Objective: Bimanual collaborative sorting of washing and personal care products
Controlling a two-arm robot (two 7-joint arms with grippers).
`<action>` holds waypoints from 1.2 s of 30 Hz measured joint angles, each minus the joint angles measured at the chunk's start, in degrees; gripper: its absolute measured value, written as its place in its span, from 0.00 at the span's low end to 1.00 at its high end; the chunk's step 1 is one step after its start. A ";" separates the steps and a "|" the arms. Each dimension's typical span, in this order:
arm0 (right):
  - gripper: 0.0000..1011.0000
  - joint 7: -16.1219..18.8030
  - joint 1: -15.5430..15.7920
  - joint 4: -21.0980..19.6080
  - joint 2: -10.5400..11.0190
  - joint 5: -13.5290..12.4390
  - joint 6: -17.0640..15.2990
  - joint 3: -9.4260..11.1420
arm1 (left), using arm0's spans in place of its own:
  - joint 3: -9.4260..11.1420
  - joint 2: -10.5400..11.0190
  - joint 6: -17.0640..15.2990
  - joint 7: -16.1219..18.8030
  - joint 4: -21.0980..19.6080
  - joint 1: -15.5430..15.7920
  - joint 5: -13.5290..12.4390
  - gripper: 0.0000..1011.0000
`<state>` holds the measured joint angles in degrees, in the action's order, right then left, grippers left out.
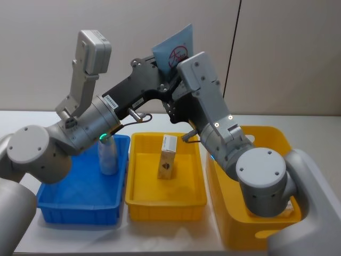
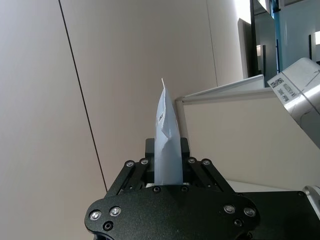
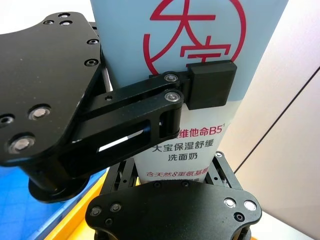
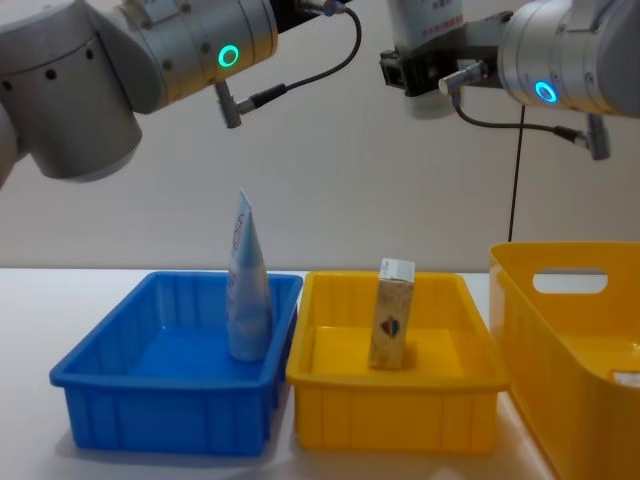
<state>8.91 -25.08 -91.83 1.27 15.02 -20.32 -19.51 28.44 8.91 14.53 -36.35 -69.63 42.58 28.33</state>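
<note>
The red-printed tube [image 1: 174,49] is held aloft above the trays, clamped by both the left claw [image 1: 160,72] and the right claw [image 1: 171,95]. One claw should be released only once the other's grip is secure.

Both arms raised and converging at upper centre of the head view. Left gripper [image 1: 169,72], entering from the left, clamps the red-printed squeeze tube [image 1: 176,49] from one side; the right gripper [image 3: 172,172], reaching up from lower right, is closed on the same tube's lower end.
</note>
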 joint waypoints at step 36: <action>0.34 -0.61 -0.13 0.27 0.14 0.05 1.87 1.41 | 0.00 0.00 -0.01 -0.01 -0.01 0.00 0.00 0.93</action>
<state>8.29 -25.20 -91.55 1.40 15.06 -18.45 -18.10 28.44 8.92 14.52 -36.37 -69.64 42.58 28.32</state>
